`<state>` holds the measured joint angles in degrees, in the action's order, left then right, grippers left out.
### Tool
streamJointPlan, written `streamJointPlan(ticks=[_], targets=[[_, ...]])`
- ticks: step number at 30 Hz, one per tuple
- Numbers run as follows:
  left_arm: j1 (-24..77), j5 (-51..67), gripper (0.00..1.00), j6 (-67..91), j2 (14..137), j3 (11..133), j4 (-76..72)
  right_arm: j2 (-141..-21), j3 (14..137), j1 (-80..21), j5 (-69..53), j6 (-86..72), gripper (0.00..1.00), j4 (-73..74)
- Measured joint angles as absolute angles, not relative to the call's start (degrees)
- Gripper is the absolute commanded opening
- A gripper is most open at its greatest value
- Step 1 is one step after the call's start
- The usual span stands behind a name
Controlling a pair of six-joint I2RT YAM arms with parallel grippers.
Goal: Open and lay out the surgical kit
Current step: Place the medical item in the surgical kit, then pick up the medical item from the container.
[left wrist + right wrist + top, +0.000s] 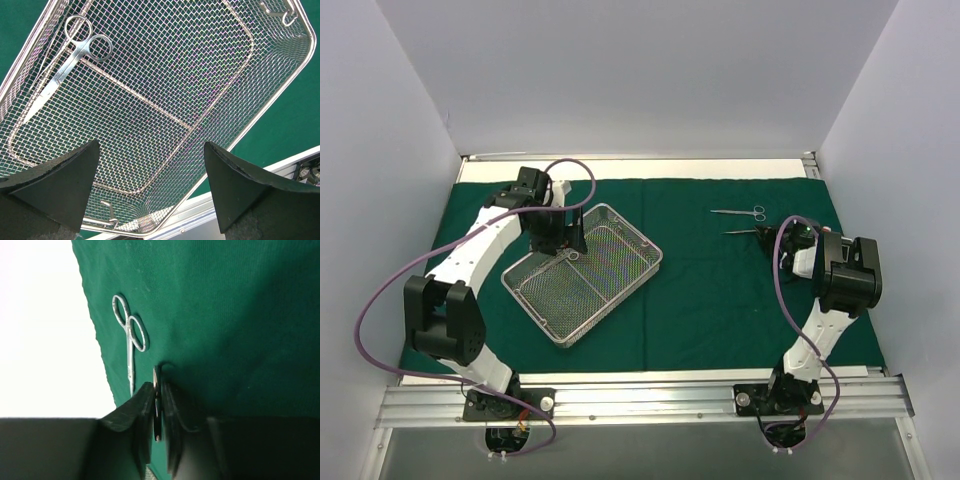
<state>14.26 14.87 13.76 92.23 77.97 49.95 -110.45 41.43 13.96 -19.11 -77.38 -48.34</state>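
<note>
**Kit partly laid out, one pair of scissors in the tray**

The green cloth (720, 300) is spread flat over the table (650, 168). The mesh tray (590, 290) is set left of the middle in the top view, turned at a slant. One pair of scissors (70, 57) is lying in it, at the upper left of the left wrist view. A second pair (740, 212) is laid on the cloth at the upper right of the top view. Just below that pair, a thin tool (742, 232) is pinched in the clenched right end effector (772, 236), low by the cloth.

The left end effector (150, 150) is held over the tray, spread wide with nothing in it.

The tools are judged to be light, stiff and slippery. They are best taken across the middle or by the rings. The tray looks stiff and light, and its rim can be held. The cloth is soft and can bunch up.

Most of the pinched tool is hidden by the fingers (142, 410), so its kind cannot be told.
</note>
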Motion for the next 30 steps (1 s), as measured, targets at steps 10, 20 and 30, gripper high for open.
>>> streamJointPlan(ticks=[10,20,30], targets=[[14.17,15.09,0.94,13.76,93.34,77.97,49.98,-110.24,42.41,13.96,-19.97,-77.95,0.41,-48.49],[14.09,15.29,0.94,13.78,93.6,77.97,49.95,-107.04,48.4,13.82,-18.22,-73.08,0.55,-33.23],[13.69,15.29,0.94,13.78,93.6,77.97,49.95,-107.04,57.6,13.85,-16.45,-66.06,0.6,-13.82]])
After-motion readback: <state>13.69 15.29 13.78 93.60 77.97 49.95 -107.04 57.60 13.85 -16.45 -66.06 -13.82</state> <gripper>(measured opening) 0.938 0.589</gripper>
